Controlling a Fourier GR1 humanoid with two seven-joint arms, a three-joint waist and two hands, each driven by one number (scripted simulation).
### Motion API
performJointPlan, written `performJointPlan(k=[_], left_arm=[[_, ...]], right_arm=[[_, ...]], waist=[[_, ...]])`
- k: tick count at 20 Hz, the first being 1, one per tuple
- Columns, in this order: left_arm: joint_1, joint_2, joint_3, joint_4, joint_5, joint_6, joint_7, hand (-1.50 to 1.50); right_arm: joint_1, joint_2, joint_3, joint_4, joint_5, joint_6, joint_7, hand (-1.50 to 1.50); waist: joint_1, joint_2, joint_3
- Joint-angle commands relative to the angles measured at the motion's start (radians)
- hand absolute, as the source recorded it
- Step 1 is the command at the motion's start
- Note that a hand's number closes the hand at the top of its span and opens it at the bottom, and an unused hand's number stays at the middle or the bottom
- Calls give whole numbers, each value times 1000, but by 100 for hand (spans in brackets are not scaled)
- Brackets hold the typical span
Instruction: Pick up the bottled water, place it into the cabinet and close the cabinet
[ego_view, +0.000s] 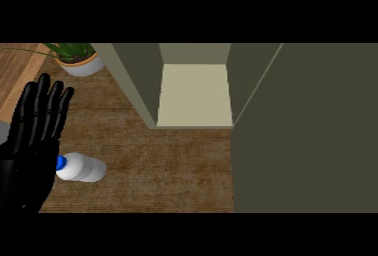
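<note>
The water bottle (83, 168), pale with a blue cap, stands upright on the brown counter at the lower left, cap pointing up. My left hand (33, 135) stands open at the left edge, fingers straight and pointing up, its palm just left of the bottle's cap and partly covering it. The cabinet (196, 95) sits at the top centre with its inside shelf showing pale. Its open door (306, 130) is a large dark panel filling the right side of the view. My right hand does not show.
A potted plant (77, 59) in a white pot stands at the upper left, beside the cabinet's left wall. The brown counter (170, 170) stretches between the bottle and the open door. A lighter wooden strip (18, 70) runs along the far left.
</note>
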Motion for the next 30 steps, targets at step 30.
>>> performJointPlan(k=[30], left_arm=[[562, 59, 278, -99, 654, -386, 200, -150]], right_arm=[[442, 137, 163, -219, -231, 108, 83, -150]], waist=[[8, -28, 12]])
